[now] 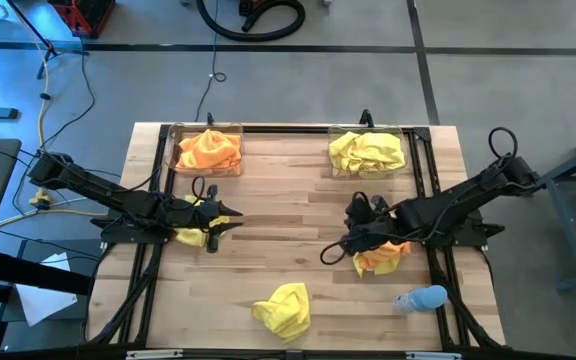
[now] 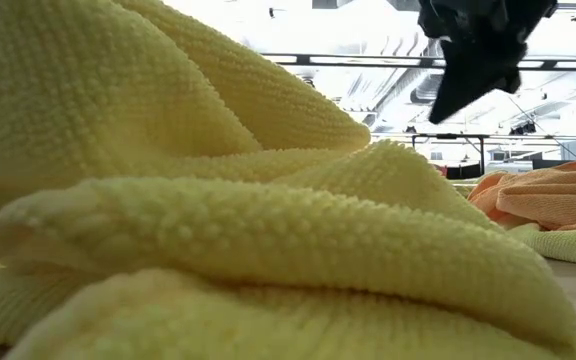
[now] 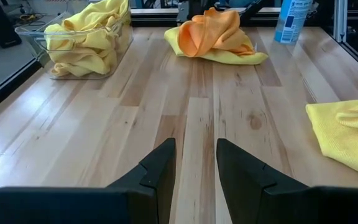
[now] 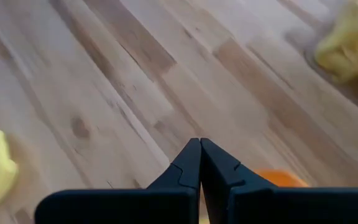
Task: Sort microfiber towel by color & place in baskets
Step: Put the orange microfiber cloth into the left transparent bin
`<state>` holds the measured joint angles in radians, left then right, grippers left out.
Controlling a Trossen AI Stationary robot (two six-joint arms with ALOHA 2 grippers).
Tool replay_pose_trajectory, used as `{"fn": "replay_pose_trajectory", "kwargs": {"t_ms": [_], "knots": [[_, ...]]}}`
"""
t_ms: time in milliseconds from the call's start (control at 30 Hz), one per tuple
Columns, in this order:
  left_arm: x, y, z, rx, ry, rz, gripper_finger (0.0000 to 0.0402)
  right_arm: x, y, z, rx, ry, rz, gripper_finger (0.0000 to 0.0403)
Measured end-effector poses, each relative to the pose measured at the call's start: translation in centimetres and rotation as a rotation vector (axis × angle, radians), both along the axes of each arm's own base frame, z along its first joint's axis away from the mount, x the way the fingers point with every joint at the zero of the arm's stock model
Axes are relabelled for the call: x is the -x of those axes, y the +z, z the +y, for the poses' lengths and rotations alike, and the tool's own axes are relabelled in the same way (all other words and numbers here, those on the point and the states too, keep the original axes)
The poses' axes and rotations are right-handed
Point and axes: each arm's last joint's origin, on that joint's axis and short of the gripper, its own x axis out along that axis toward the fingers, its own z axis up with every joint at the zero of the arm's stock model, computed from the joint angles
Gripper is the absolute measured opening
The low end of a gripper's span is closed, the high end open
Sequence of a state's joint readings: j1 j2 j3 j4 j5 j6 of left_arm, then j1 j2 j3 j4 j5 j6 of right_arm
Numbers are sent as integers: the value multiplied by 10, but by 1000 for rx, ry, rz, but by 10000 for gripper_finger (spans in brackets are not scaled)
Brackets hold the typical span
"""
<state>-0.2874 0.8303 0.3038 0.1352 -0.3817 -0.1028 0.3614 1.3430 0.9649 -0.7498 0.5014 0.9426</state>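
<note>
An orange towel (image 1: 208, 150) fills the far-left basket (image 1: 176, 140), and yellow towels (image 1: 368, 152) fill the far-right basket (image 1: 400, 135). A loose yellow towel (image 1: 283, 308) lies crumpled near the front edge and fills the low view (image 2: 218, 220). An orange towel on a yellow one (image 1: 381, 258) lies under my right arm. Another yellow towel (image 1: 190, 237) lies under my left arm. My left gripper (image 3: 196, 146) is open above bare wood at left centre. My right gripper (image 4: 199, 142) is shut above bare wood, just left of the orange-and-yellow pile.
A pale blue bottle (image 1: 423, 298) lies near the front right corner. Dark rails run along the table's left, right and far sides. Bare wood stretches across the middle between the two grippers (image 1: 278, 215).
</note>
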Motion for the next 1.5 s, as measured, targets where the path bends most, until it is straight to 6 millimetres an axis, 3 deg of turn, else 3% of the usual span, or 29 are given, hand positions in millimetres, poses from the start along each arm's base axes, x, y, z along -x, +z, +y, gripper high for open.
{"fn": "replay_pose_trajectory", "kwargs": {"t_ms": [200,467,667,833,1033,1200,1300,1400,1500], "knots": [[0,0,0,14,5,-2,106,16,-7,-3,-90,-129,145,21],[0,0,0,15,6,-1,106,31,-11,-5,-157,-224,294,134],[0,0,0,16,6,-1,106,29,-17,-1,-225,-215,369,199],[0,0,0,16,6,1,106,22,-41,2,-184,-227,538,217],[0,0,0,24,9,1,106,9,-72,11,-217,-106,698,189],[0,0,0,24,9,1,106,5,-80,13,-206,-62,723,70],[0,-1,0,24,9,1,106,8,-74,11,-199,-63,719,14],[0,-1,0,25,10,2,106,13,-60,11,-185,-88,665,27],[0,-1,0,24,9,1,106,21,-36,11,-145,-106,581,16]]}}
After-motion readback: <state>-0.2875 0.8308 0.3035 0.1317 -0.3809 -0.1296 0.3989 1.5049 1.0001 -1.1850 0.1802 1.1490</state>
